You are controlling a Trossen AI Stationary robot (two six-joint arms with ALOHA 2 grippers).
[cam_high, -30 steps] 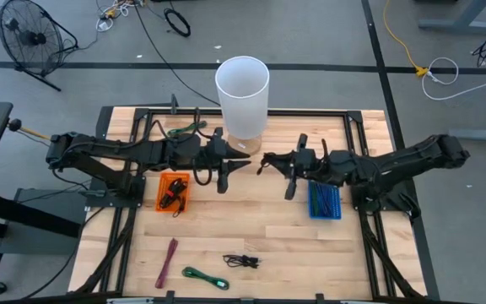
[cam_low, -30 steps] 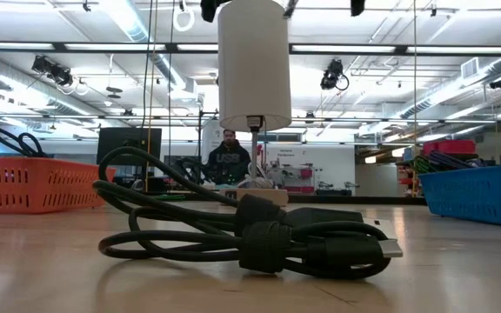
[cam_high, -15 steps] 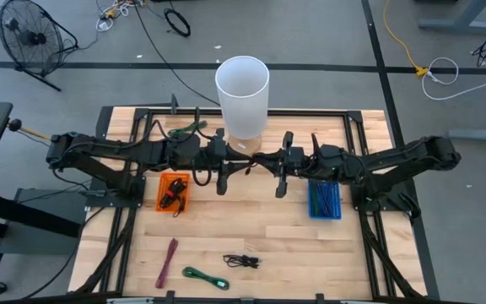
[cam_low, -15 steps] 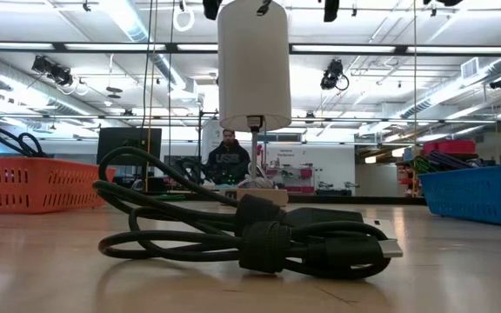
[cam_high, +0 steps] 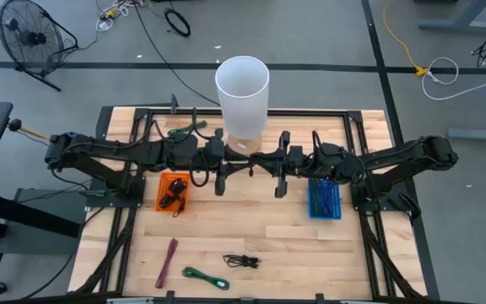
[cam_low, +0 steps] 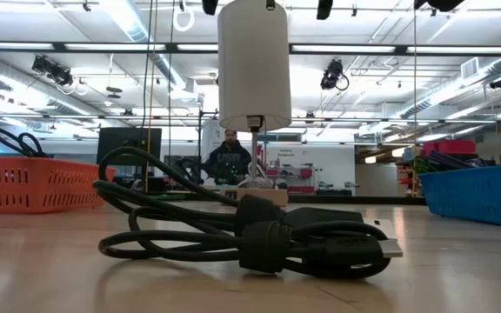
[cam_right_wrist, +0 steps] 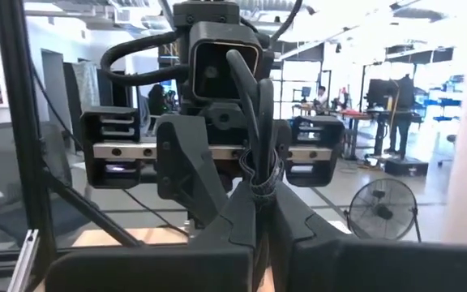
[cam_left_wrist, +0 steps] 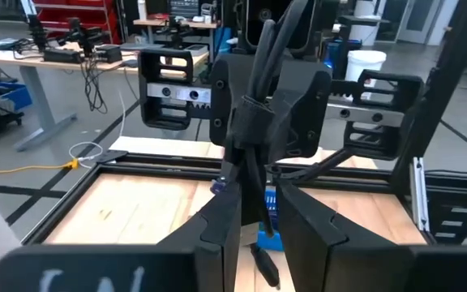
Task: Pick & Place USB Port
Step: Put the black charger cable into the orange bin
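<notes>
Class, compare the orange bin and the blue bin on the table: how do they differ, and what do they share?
The orange bin sits on the left arm's side, the blue bin on the right arm's. The orange bin holds a dark bundled cable; the blue bin holds thin dark pieces lying along its length. The blue bin looks slightly longer. Both are small, open-topped rectangular bins resting on the wooden table.

The right gripper (cam_high: 258,162) has moved in a short way to meet the left gripper (cam_high: 245,165) at mid-table
</notes>
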